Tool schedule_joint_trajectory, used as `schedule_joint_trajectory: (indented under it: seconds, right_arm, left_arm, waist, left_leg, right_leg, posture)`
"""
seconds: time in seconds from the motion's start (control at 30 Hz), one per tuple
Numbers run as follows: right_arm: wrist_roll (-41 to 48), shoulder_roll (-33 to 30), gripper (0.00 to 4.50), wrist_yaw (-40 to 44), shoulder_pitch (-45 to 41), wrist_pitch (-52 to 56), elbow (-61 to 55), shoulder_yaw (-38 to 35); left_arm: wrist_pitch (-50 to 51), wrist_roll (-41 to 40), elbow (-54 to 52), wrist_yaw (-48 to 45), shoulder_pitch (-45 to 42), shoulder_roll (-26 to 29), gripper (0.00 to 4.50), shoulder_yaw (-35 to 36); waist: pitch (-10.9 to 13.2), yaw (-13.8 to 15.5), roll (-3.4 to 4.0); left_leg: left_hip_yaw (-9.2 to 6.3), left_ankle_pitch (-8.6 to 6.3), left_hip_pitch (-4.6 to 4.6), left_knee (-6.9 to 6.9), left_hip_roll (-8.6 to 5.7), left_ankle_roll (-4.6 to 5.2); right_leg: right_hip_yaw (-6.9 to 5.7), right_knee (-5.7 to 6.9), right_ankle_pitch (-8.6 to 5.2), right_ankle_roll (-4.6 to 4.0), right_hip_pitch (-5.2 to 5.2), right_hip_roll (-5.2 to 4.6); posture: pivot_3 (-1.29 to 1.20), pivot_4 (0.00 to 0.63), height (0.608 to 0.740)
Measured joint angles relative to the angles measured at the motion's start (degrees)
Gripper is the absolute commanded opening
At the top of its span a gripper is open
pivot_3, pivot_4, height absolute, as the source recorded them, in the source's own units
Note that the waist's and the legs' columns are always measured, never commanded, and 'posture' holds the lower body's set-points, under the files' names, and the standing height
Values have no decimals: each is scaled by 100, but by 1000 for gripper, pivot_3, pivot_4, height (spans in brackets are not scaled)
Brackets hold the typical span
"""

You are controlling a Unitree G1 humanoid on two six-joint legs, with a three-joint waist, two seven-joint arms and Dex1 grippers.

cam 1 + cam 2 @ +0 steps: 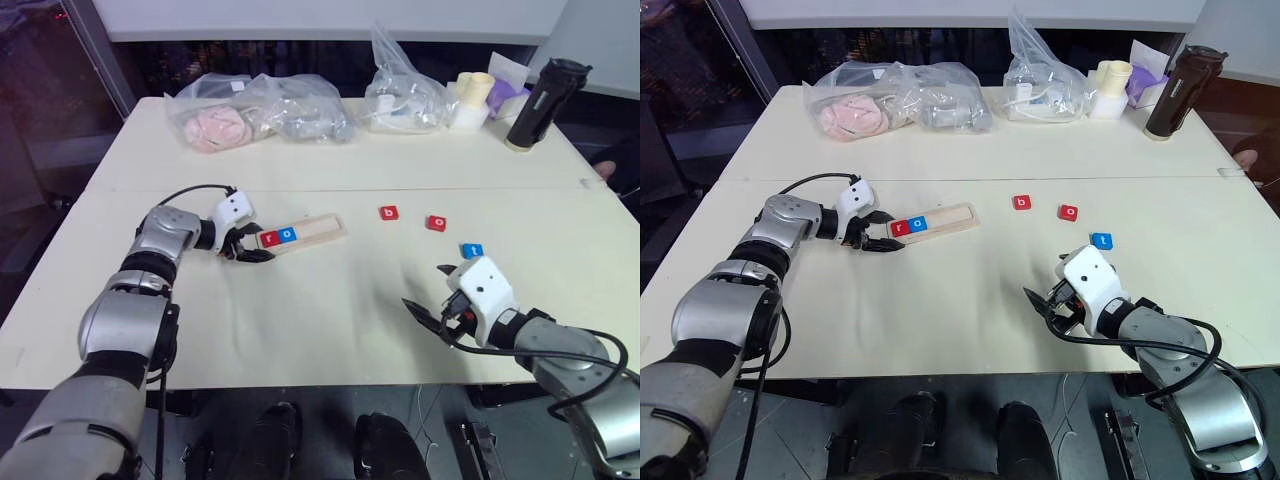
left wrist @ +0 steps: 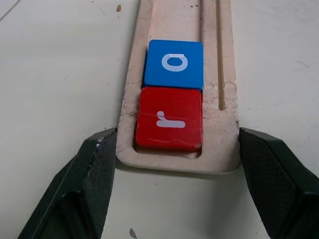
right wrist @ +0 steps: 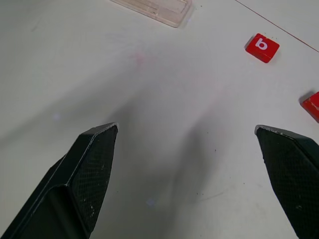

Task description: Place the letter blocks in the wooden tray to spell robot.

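The wooden tray (image 1: 312,230) lies left of the table's middle. In its left end sit a red "r" block (image 2: 169,119) and, right beside it, a blue "o" block (image 2: 174,63). My left gripper (image 1: 248,245) is closing on the tray's left end, one finger at each long side. Loose on the table to the right are a red "b" block (image 1: 389,213), a red "o" block (image 1: 436,223) and a blue "t" block (image 1: 472,250). My right gripper (image 1: 425,288) is open over bare table, just in front of the "t" block, with nothing between its fingers.
Along the back edge stand clear plastic bags (image 1: 260,115) of soft items, another bag (image 1: 405,95), pale cups (image 1: 472,98) and a black bottle (image 1: 543,103). A seam (image 1: 400,188) runs across the table behind the blocks.
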Motion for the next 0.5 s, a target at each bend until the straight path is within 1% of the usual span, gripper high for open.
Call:
schedule_joint_trajectory:
  seconds: [0.2,0.33,0.5]
  right_arm:
    - [-6,-3,4500,11,-104,-8,4,-56]
    - [-11,-3,4500,14,-165,-39,26,-50]
    - [-48,-2,4500,18,-220,-96,100,-17]
  left_arm:
    - [-150,-6,-44,-390,41,-71,3130,0]
    - [-221,-59,-236,-853,148,-304,3130,5]
    - [-333,-63,-542,-1017,325,-548,3130,-9]
  waist:
    - [-1,7,0]
    - [-3,15,1]
    - [-5,15,3]
  left_leg:
    - [0,-2,0,4,-1,4]
    - [0,-4,0,8,-3,7]
    - [0,-6,0,19,-3,10]
  right_leg:
    - [0,0,1,1,3,-1]
    - [0,-1,0,1,8,-3]
    - [0,-1,1,2,13,-5]
  posture:
    - [0,150,725]
    - [0,150,725]
    - [0,150,725]
